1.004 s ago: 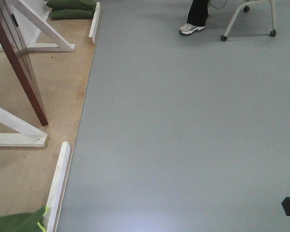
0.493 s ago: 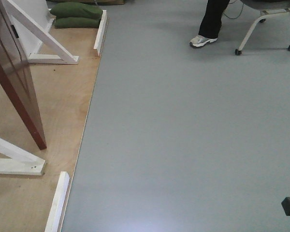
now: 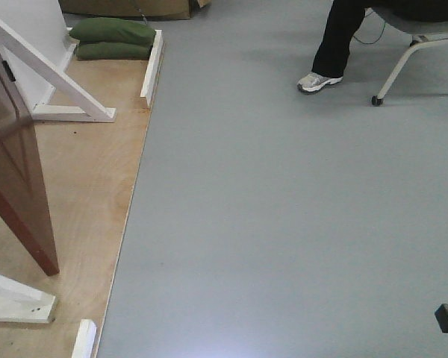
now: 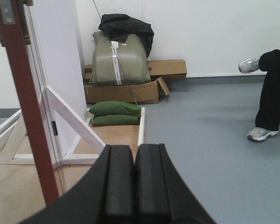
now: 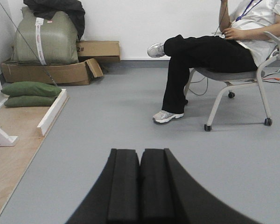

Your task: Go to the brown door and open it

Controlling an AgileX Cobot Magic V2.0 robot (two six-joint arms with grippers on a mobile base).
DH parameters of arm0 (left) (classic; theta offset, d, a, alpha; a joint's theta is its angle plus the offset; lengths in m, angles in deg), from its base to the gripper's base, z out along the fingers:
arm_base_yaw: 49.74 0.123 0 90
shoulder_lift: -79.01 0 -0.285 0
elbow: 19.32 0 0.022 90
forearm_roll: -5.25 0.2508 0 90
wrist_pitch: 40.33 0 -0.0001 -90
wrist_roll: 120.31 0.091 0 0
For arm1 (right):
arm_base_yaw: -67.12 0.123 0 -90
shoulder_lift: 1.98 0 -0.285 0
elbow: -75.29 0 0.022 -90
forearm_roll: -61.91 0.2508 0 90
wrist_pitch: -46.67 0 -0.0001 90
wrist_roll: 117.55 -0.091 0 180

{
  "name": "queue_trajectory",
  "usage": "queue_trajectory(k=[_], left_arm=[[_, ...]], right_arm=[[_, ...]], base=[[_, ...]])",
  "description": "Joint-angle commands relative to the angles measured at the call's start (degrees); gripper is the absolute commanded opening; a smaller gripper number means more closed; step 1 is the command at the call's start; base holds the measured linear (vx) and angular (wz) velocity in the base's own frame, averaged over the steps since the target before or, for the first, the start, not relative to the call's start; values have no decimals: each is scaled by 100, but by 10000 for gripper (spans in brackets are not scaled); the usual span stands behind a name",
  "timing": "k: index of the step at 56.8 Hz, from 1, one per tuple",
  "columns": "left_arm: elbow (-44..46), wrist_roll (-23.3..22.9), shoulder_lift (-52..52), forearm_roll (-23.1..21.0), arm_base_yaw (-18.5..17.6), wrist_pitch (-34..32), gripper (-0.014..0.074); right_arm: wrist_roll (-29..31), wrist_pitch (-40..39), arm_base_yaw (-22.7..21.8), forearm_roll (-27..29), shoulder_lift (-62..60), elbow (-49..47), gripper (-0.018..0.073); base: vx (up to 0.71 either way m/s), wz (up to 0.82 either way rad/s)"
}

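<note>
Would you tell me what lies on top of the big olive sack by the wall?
A black garment is draped over the top of the sack; anything beneath that cloth is hidden.

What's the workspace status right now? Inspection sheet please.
Surface: grey floor; plywood platform on the left.
Job's things: brown door at left edge, by its white support frame; handle not in view.
Clutter: green sandbags, cardboard boxes, strapped olive sack by the wall.
End effectors: left end effector and right end effector both shut, empty.
Cables: thin cable running down over the sack; floor cable by the chair.
Surroundings: seated person on a wheeled chair, ahead right.
</note>
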Motion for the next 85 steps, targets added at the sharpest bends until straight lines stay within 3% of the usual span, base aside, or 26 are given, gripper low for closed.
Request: queue_trajectory(k=[1, 85], left_arm=[[146, -15, 29, -32, 4, -431, -6], [146, -15, 29, -32, 4, -431, -6]], right_arm=[[46, -454, -2, -1, -33, 33, 0], [46, -454, -2, -1, -33, 33, 0]], base=[[32, -2], [19, 0]])
